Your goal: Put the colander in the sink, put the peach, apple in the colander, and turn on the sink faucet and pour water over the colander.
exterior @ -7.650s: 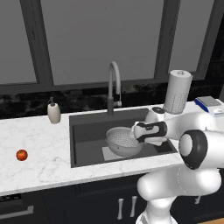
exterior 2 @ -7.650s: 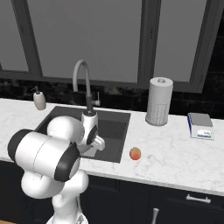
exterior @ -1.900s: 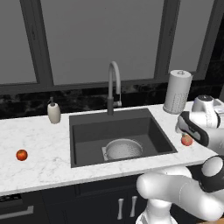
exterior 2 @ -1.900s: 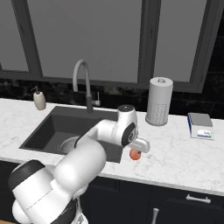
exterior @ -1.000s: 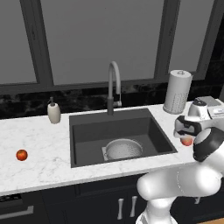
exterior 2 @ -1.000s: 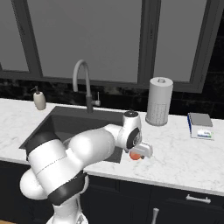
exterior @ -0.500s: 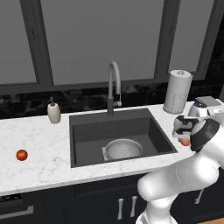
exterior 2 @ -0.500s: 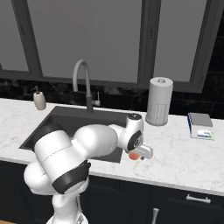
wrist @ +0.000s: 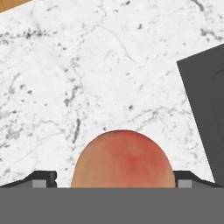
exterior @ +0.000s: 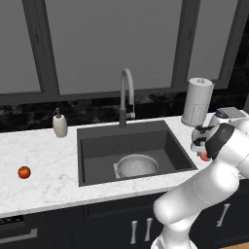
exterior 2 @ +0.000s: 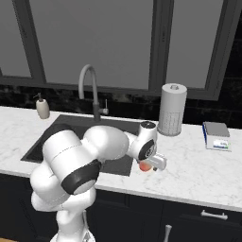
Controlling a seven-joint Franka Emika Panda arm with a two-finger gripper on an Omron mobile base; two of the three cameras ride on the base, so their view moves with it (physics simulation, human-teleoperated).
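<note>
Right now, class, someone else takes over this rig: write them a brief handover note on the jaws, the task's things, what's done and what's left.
Gripper: jaws open, straddling the pale orange round peach on the white marble counter right of the sink; not closed on it yet.
Pale grey perforated colander: already in the dark grey rectangular sink.
Small red apple: on the counter left of the sink.
Grey gooseneck faucet: no water running.
Left: both fruits into the colander, then water.
</note>
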